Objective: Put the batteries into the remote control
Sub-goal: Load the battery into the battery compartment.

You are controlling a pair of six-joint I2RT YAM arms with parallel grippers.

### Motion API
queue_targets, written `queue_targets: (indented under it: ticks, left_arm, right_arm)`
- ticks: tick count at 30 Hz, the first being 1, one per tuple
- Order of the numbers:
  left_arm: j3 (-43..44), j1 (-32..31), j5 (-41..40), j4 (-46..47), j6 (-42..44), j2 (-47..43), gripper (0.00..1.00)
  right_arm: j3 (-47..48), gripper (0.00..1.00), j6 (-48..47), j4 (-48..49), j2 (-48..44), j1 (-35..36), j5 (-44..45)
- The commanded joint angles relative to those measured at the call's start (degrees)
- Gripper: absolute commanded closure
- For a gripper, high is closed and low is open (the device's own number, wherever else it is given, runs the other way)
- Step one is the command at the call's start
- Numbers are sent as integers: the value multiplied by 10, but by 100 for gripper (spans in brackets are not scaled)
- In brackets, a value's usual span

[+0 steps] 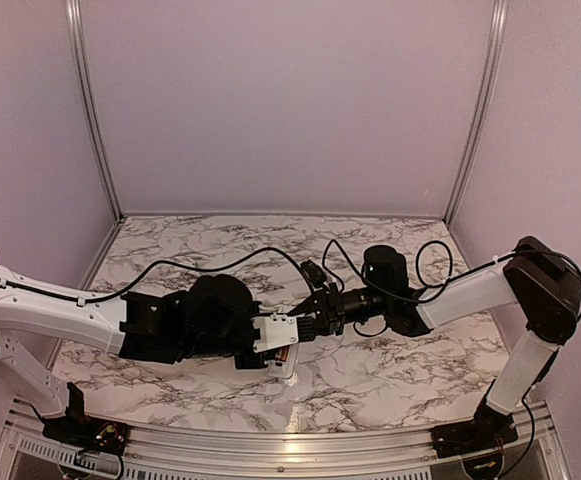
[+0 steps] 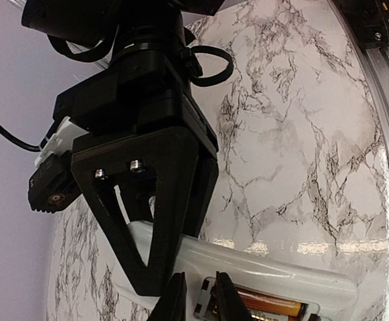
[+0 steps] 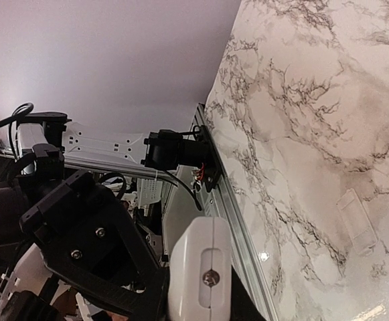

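Right gripper pinches the remote control (image 2: 281,276) at the bottom of its wrist view; I see one battery (image 2: 268,309) seated inside it; left gripper reaches in, its jaws slightly open; a second battery, I judge, remains to load.

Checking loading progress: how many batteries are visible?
1: a battery lies in the remote control's recess, at the left wrist view's bottom edge. Another may be hidden beyond it.
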Motion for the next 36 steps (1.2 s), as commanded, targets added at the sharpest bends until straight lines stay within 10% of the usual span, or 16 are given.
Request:
queue_targets:
  ticks: [1,17,36]
  left_arm:
    - [-17,9,-25,2,-49,-18,80]
    - [-101,27,-26,62,-395,-192,8]
    - [-100,48,52,116,-582,-71,26]
  right_arm:
    - [9,100,2,53,-23,19,-37]
    - [27,100,-89,-4,-23,1,14]
    - [44,100,-151,-31,-68,4,29]
